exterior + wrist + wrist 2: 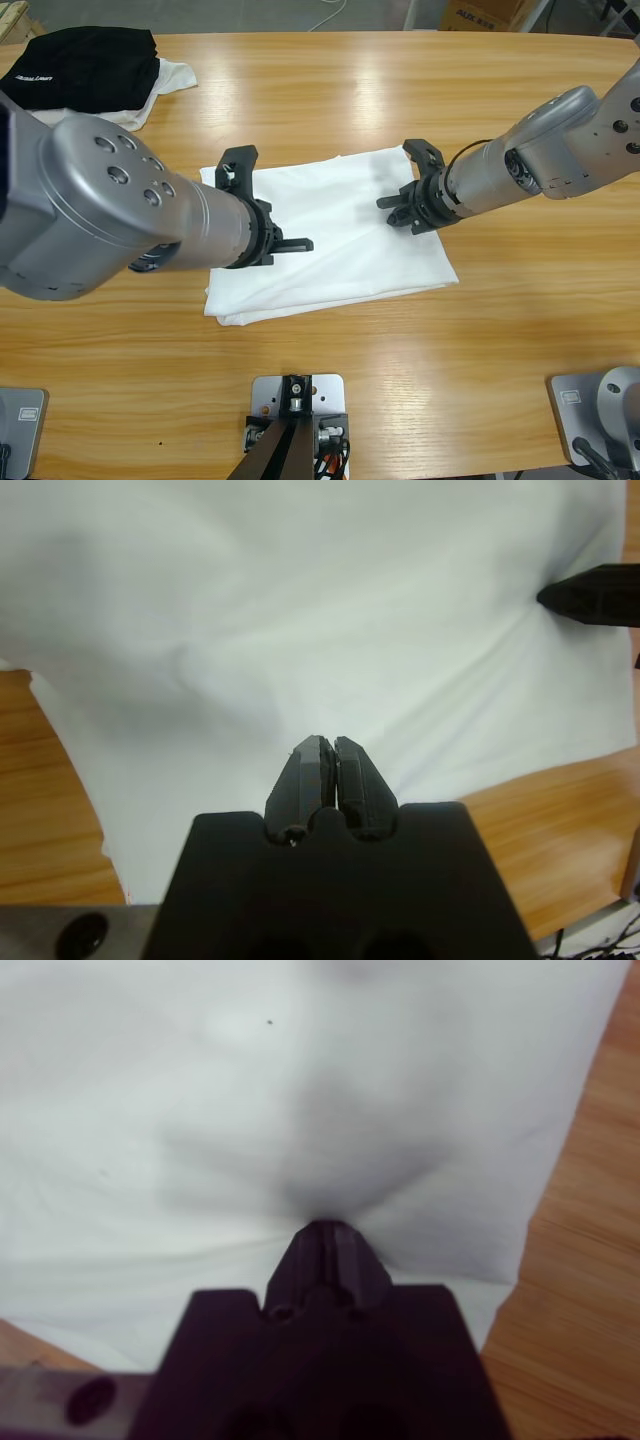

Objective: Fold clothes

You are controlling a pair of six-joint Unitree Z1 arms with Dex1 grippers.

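The clothes (335, 235), a white T-shirt, lie folded into a rough rectangle at the middle of the table; no print shows. My left gripper (305, 243) comes in from the left and hovers low over the shirt's middle with its jaws shut and empty; the left wrist view shows its tip (330, 745) over plain white cloth (300, 610). My right gripper (385, 203) reaches in from the right, jaws shut, its tip (325, 1228) pressed into the cloth (200, 1110), with creases fanning out from it. The right gripper's tip (590, 595) also shows in the left wrist view.
A black garment with white lettering (85, 65) lies on a smaller white garment (172, 78) at the table's far left corner. Bare wooden table (420, 90) surrounds the shirt. A cardboard box (480, 14) stands beyond the far edge.
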